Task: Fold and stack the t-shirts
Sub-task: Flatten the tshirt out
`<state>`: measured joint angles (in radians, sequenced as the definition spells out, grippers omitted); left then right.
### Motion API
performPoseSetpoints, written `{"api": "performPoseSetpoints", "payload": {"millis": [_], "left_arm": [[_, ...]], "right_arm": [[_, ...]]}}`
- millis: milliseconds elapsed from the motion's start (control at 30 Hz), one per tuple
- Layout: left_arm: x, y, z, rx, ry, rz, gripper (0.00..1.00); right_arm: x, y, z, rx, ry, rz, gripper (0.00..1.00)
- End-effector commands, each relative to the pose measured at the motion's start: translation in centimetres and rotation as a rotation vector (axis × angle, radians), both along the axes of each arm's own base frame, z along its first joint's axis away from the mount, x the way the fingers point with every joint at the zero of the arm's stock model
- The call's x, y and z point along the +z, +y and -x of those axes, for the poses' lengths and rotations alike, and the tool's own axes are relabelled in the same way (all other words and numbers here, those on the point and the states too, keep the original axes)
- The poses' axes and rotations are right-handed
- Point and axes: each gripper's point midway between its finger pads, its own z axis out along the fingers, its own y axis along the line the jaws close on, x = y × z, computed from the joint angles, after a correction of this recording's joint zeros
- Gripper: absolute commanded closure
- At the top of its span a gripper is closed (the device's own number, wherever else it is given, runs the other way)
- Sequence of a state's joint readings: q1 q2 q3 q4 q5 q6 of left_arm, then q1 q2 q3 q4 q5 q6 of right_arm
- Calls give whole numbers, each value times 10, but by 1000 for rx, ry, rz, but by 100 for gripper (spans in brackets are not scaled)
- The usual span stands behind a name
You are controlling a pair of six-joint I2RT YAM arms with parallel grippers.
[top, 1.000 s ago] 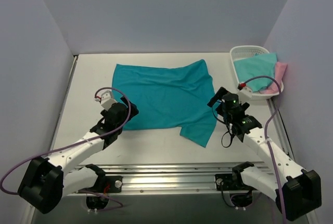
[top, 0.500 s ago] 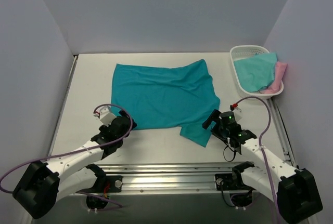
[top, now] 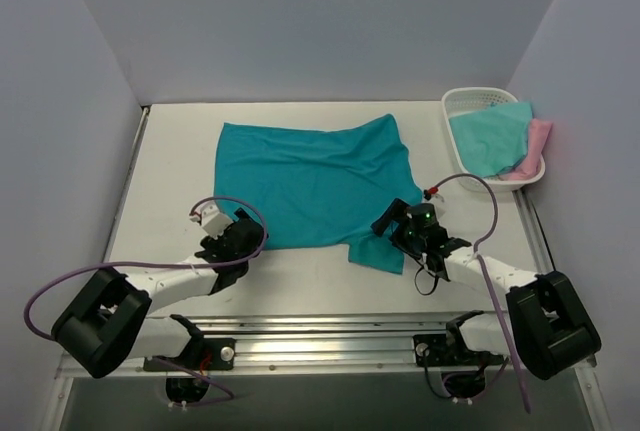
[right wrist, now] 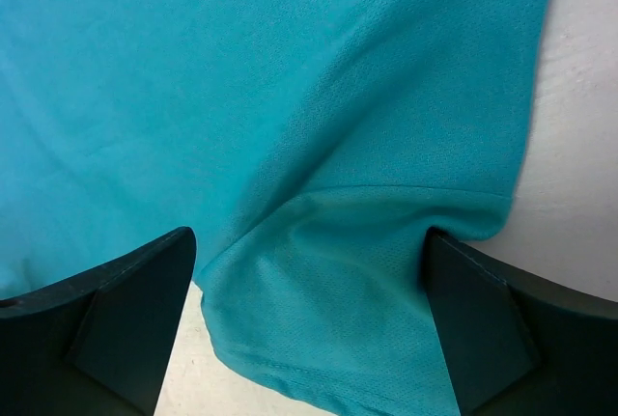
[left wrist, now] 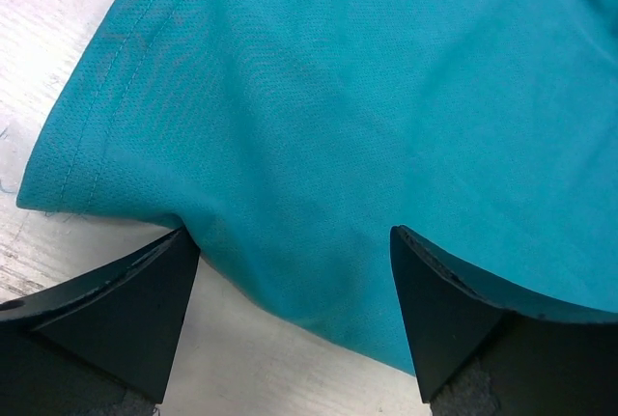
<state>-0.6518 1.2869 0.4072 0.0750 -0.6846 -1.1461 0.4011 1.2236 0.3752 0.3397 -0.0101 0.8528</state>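
The deep teal t-shirt (top: 315, 181) lies spread on the white table (top: 170, 151), with a sleeve hanging toward the near right. My left gripper (top: 247, 236) is low at its near left corner, jaws open, the hem (left wrist: 319, 242) between the fingertips (left wrist: 126, 310). My right gripper (top: 388, 223) is low at the near right sleeve, jaws open, straddling the sleeve cloth (right wrist: 328, 300). The aqua t-shirt (top: 490, 136) and the pale pink one (top: 538, 139) lie in the basket.
The white slotted basket (top: 463, 101) stands at the far right corner. Grey walls close the table on three sides. A metal rail (top: 330, 336) runs along the near edge by the arm bases.
Both arms have dropped. The left gripper came down to the shirt's near left corner, the right gripper moved left and down onto the sleeve. The shirt's near right sleeve has shifted a little.
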Motion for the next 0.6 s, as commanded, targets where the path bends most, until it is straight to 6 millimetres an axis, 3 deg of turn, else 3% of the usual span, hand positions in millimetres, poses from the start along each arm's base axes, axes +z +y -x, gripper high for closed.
{"api": "performPoseSetpoints", "payload": {"millis": [0, 133, 167, 233, 267, 300, 400, 433, 567], "left_arm": [[-13, 5, 10, 29, 55, 4, 11], [-10, 7, 14, 43, 24, 47, 21], [-11, 8, 16, 46, 22, 55, 23], [-10, 8, 16, 52, 26, 56, 44], [-10, 8, 16, 58, 32, 57, 53], [-11, 8, 16, 60, 48, 51, 67], [-16, 8, 17, 55, 66, 35, 86], [-17, 6, 16, 47, 75, 30, 97], [-21, -1, 13, 33, 74, 52, 98]], "right_arm": [[-27, -7, 28, 29, 129, 58, 5], [-11, -9, 27, 28, 79, 60, 21], [-7, -9, 28, 29, 72, 58, 43], [0, -16, 27, 7, 51, 78, 89], [3, -16, 27, 6, 46, 81, 96], [6, -19, 29, 2, 41, 91, 100], [13, -23, 29, -4, 22, 104, 100], [13, -25, 29, -12, 17, 111, 100], [23, -28, 30, -23, -5, 113, 100]]}}
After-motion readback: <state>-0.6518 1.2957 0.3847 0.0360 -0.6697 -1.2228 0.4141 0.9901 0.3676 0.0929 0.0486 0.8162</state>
